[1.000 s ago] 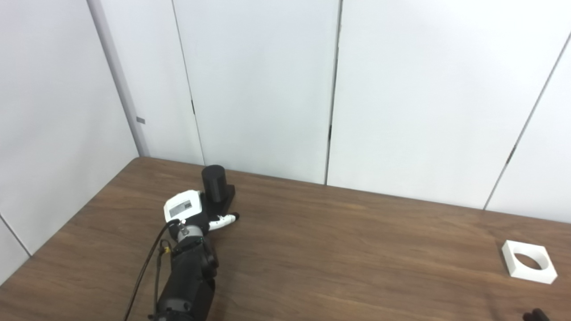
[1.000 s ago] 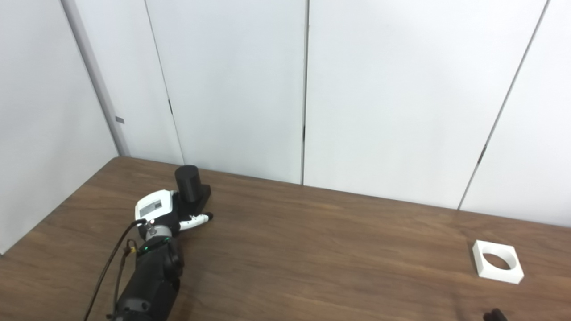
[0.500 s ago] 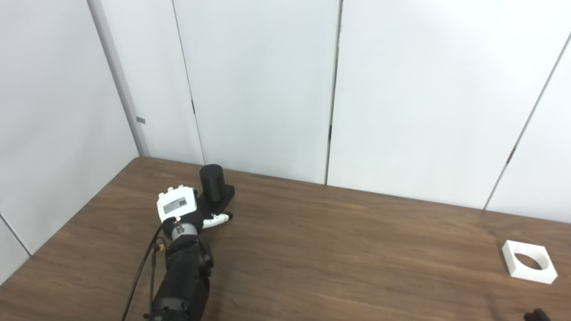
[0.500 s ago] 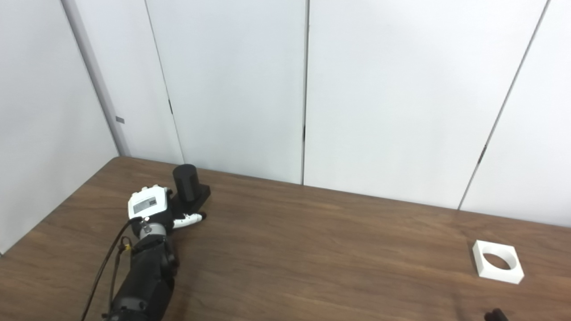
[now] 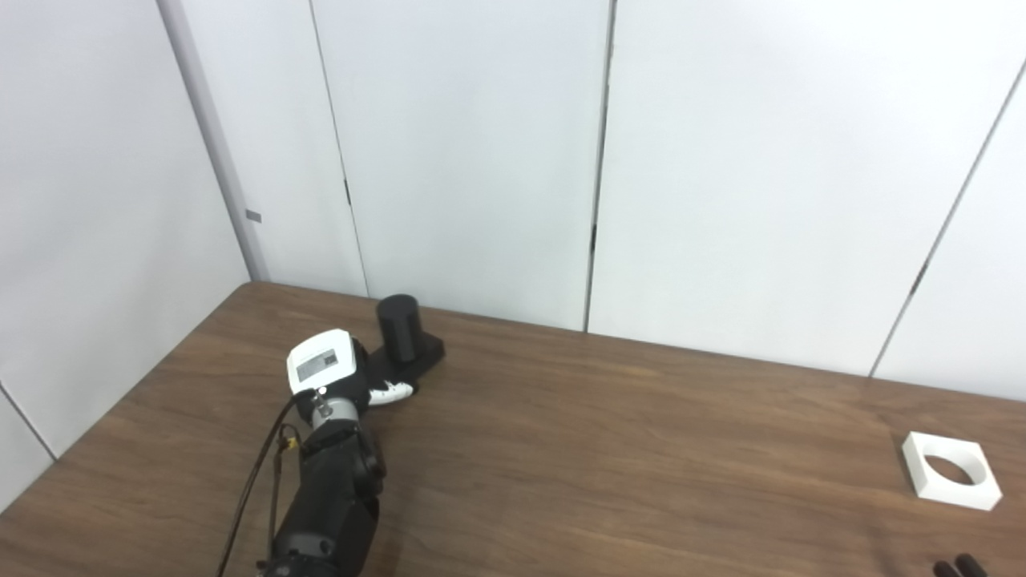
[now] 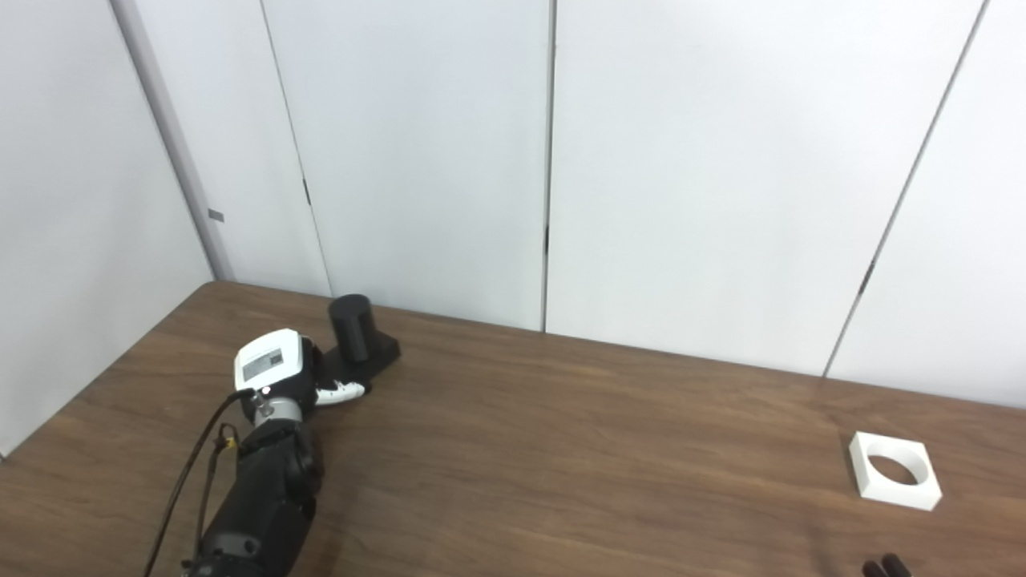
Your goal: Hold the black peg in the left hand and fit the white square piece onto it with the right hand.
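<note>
The black peg (image 5: 398,330) is an upright cylinder on a flat black base, standing at the table's far left near the wall. My left hand (image 5: 325,370) is right against the near left side of the base, its white back toward the camera. Its thumb (image 5: 393,392) lies along the base's front, and the other fingers are hidden behind the hand. The white square piece (image 5: 951,481), with a round hole, lies flat at the far right. Only the dark fingertips of my right hand (image 5: 954,566) show at the bottom right edge, below the square piece.
The brown wooden table (image 5: 609,449) runs up to white wall panels (image 5: 481,160) at the back and left. A black cable (image 5: 256,489) hangs along my left forearm.
The peg and its base have shifted and turned a little to the right, with my left hand against it. The right hand's fingertips have edged further into view.
</note>
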Motion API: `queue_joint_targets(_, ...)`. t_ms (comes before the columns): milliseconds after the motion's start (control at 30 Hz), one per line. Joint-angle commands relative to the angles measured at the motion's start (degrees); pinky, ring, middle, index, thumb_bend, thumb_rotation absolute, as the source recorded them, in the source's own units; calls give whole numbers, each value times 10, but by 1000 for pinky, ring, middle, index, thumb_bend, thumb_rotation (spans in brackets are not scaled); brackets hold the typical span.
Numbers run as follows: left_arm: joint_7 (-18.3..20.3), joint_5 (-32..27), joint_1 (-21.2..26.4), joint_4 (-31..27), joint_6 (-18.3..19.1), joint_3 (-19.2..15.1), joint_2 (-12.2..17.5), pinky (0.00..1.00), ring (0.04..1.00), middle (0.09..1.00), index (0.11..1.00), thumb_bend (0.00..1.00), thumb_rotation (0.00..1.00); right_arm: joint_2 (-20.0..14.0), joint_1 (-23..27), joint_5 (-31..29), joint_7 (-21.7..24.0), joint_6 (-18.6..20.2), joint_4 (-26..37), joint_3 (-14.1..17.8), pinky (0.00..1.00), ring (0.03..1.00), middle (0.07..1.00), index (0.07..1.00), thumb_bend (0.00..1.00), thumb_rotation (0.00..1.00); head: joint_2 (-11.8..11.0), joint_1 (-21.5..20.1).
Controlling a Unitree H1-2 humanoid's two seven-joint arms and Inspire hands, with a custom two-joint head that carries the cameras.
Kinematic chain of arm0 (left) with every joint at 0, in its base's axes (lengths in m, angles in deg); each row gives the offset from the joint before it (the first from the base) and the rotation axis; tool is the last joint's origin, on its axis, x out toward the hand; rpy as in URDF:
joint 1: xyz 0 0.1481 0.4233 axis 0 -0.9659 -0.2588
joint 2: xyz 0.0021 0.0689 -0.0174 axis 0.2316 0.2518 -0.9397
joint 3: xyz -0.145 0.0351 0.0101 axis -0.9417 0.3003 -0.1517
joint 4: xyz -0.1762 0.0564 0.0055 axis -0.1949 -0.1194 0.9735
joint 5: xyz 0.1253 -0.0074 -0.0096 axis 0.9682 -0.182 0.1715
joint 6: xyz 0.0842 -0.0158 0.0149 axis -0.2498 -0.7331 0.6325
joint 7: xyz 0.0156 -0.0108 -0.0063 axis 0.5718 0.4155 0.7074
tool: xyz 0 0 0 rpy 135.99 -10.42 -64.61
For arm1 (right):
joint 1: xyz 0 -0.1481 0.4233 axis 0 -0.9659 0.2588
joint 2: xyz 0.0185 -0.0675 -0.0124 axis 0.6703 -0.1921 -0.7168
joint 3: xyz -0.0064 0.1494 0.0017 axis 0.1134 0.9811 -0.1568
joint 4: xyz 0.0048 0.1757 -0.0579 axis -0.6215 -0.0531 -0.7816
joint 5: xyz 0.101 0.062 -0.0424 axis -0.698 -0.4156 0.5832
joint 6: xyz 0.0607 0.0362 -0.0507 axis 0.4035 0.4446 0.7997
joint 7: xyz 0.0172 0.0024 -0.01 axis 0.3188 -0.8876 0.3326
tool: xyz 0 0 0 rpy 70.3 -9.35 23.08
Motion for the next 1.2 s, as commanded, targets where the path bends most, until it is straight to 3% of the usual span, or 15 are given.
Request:
queue_joint_targets(0,-31,-27,5,-20,-1,7,18,925,889,809,495,539,118,30,-11,0,4,-1,-3,-9,915,979,940,947,651,925,1,1)
queue_joint_targets(433,-80,-147,-13,-39,-11,44,44,810,847,756,482,518,51,34,-9,5,0,1,-4,-7,917,974,940,952,633,940,4,-5)
queue_joint_targets(533,-78,-186,-19,-41,-40,46,51,756,822,751,483,516,46,36,-10,0,-1,5,0,-7,915,967,936,949,643,920,6,-7)
queue_joint_targets(633,-65,-243,-27,-45,-96,45,61,742,819,758,484,514,40,37,-11,0,-3,10,5,-8,914,966,936,949,645,912,8,-12)
queue_joint_targets(900,-6,-311,-47,-106,-135,70,82,673,768,761,486,509,46,39,-11,2,-3,8,5,-10,923,962,931,942,641,913,14,-22)
queue_joint_targets(1167,54,-289,-80,-234,-80,117,82,672,781,763,487,509,50,41,-12,4,-4,16,13,-16,952,976,948,955,641,915,24,-38)
